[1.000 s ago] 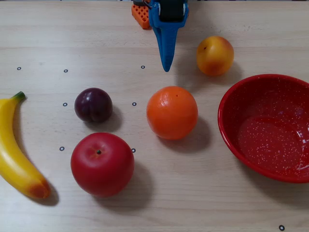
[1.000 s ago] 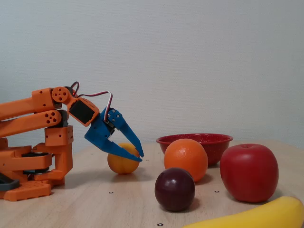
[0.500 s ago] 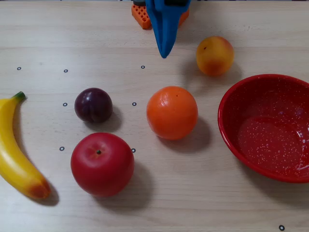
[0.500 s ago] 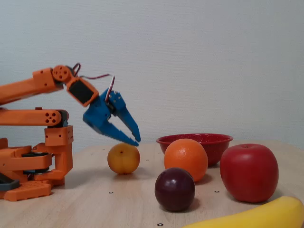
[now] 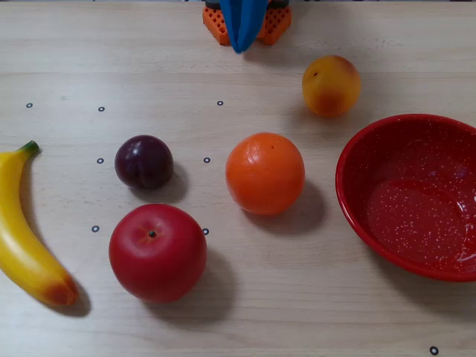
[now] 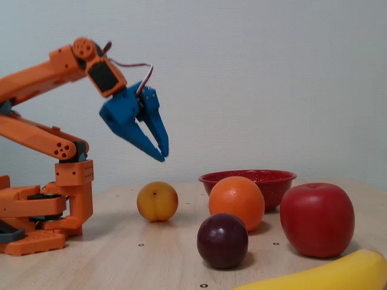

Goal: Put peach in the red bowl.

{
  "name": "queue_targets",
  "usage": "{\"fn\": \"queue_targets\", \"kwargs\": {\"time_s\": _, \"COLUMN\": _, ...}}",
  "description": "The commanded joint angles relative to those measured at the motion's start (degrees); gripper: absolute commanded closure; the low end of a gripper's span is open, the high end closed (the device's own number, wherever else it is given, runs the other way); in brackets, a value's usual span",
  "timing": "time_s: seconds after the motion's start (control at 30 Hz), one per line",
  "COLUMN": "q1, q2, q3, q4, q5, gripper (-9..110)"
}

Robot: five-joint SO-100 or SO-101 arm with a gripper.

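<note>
Overhead, the claw [image 6: 161, 151] hangs empty — closed — off to the left of the peach [image 6: 157, 202].

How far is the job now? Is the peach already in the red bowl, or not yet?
Not yet. Nothing looks done: the peach sits on the table, outside the red bowl, which is empty. Nothing is in hand either: the claw hangs high above the table, holding nothing; it is closed. Left to do: lower onto the peach, grip it, carry it to the bowl and release.

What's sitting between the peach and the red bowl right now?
Nothing: in a fixed view from above, only bare table separates the peach from the red bowl.
</note>
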Motion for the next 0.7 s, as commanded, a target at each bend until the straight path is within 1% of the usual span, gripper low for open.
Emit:
{"fn": "queue_targets", "kwargs": {"time_s": 0.0, "q1": 0.3, "q2": -2.4, "q3": -8.3, "q4": 3.9, "q5": -3.6, "gripper": 102}}
{"fn": "queue_targets", "kwargs": {"time_s": 0.1, "q1": -0.7, "q2": -3.4, "q3": -10.9, "q4": 7.3, "q5": -10.3, "gripper": 102}}
{"fn": "queue_targets", "kwargs": {"time_s": 0.23, "q1": -2.0, "q2": -4.0, "q3": -12.3, "q4": 12.4, "q5": -26.5, "gripper": 102}}
{"fn": "queue_targets", "kwargs": {"time_s": 0.33, "q1": -2.0, "q2": -6.7, "q3": -13.5, "q4": 16.1, "q5": -33.7, "gripper": 102}}
{"fn": "queue_targets", "kwargs": {"time_s": 0.43, "q1": -3.6, "q2": -11.3, "q3": -16.6, "q4": 17.8, "q5": -34.5, "gripper": 102}}
{"fn": "queue_targets", "kwargs": {"time_s": 0.67, "q1": -9.4, "q2": -19.4, "q3": -25.3, "q4": 19.5, "q5": -28.6, "gripper": 101}}
